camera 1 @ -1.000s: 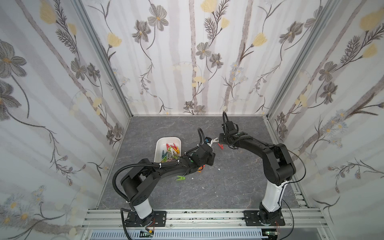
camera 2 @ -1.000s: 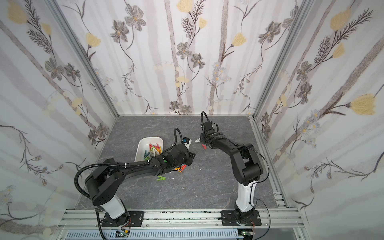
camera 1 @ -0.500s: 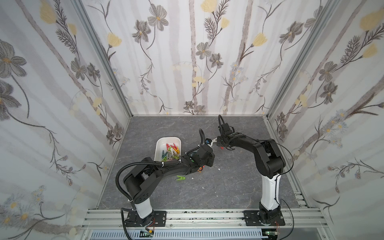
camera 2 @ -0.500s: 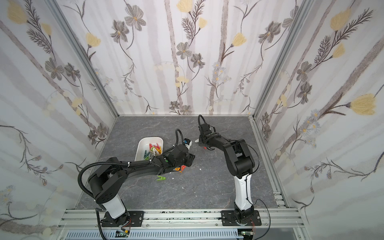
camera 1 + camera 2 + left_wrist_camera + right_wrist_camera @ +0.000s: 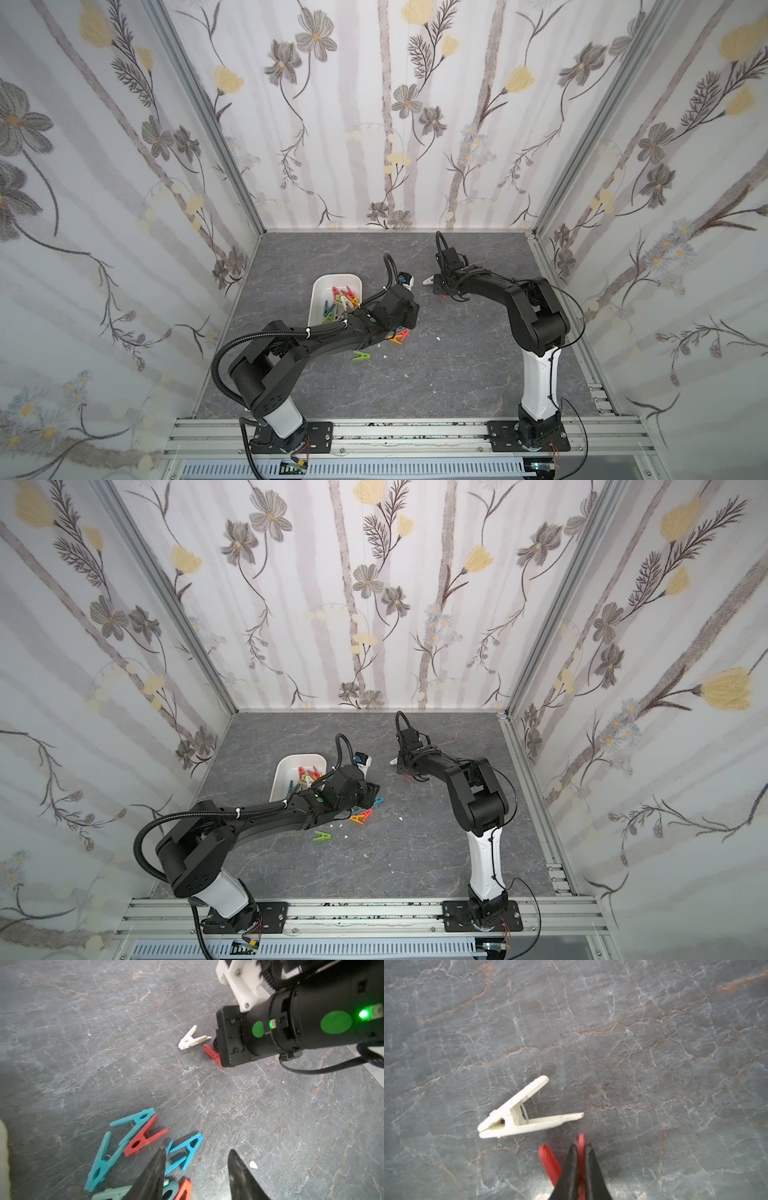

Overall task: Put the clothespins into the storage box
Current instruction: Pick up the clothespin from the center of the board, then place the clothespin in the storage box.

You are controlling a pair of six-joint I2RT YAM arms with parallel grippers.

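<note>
The white storage box (image 5: 313, 297) (image 5: 277, 780) stands left of centre with several coloured clothespins (image 5: 341, 300) in it. My right gripper (image 5: 580, 1146) (image 5: 439, 287) is down at the mat, shut on one leg of a red clothespin (image 5: 548, 1160) (image 5: 212, 1054). A white clothespin (image 5: 521, 1114) (image 5: 191, 1039) (image 5: 428, 281) lies just beside it. My left gripper (image 5: 197, 1152) hovers open over a loose heap: a blue clothespin (image 5: 185, 1150), a red one (image 5: 145, 1139) and a teal one (image 5: 103, 1160). Orange (image 5: 398, 336) and green (image 5: 361, 356) clothespins lie by the left arm.
Grey marbled mat with small white flecks (image 5: 253, 1165) (image 5: 437, 338). Flowered walls close the cell on three sides; an aluminium rail (image 5: 415, 432) carries both arm bases at the front. The left arm (image 5: 316, 336) lies across the box's near end.
The right gripper's jaws have closed on the red clothespin after the right arm shifted a little leftward and down. The left arm and its gripper have shifted a little leftward.
</note>
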